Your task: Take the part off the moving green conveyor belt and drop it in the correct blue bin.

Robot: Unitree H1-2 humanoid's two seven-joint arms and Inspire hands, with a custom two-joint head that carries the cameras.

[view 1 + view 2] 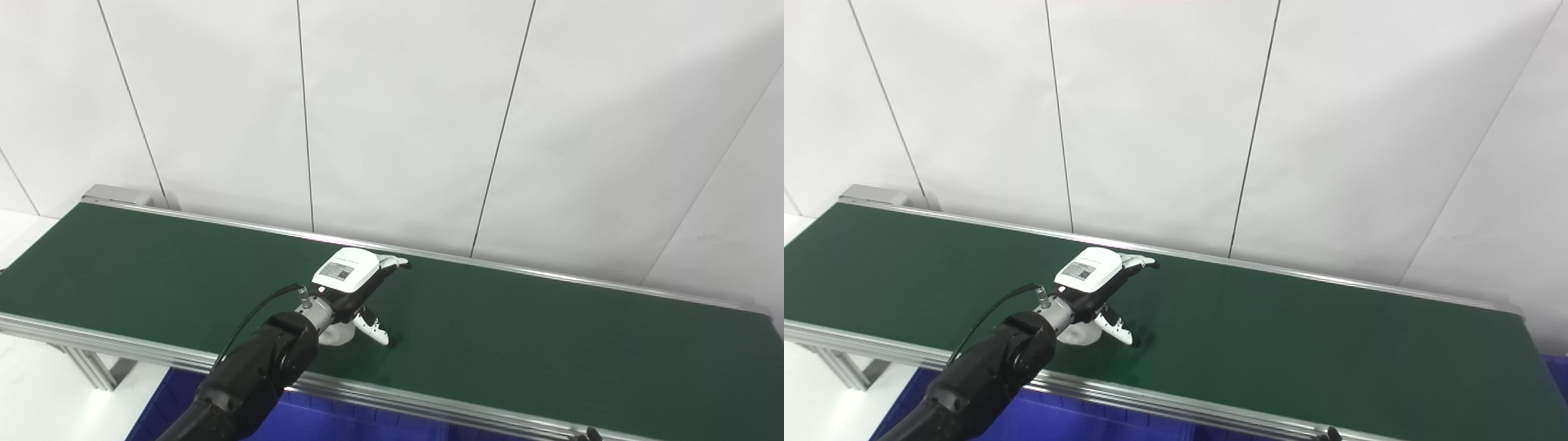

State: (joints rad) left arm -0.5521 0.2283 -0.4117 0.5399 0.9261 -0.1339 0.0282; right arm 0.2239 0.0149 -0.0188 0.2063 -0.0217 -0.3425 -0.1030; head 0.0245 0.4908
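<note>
My left hand (354, 283) reaches in from the lower left and hovers low over the green conveyor belt (551, 343). Its fingers (392, 262) stretch toward the belt's far rail and its thumb (373, 327) points down at the belt, so the hand is open. A small white round part (338, 334) lies on the belt just under the wrist, behind the thumb and partly hidden by the hand. In the right eye view the same part (1079, 334) sits beside the thumb; I cannot tell whether they touch. My right hand is out of sight.
A blue bin (343, 422) sits below the belt's near rail (429, 407), under my left arm. The corner of another blue bin (1557, 367) shows at the right end. A white panelled wall stands right behind the belt. A small dark tip (591, 435) pokes up at the bottom edge.
</note>
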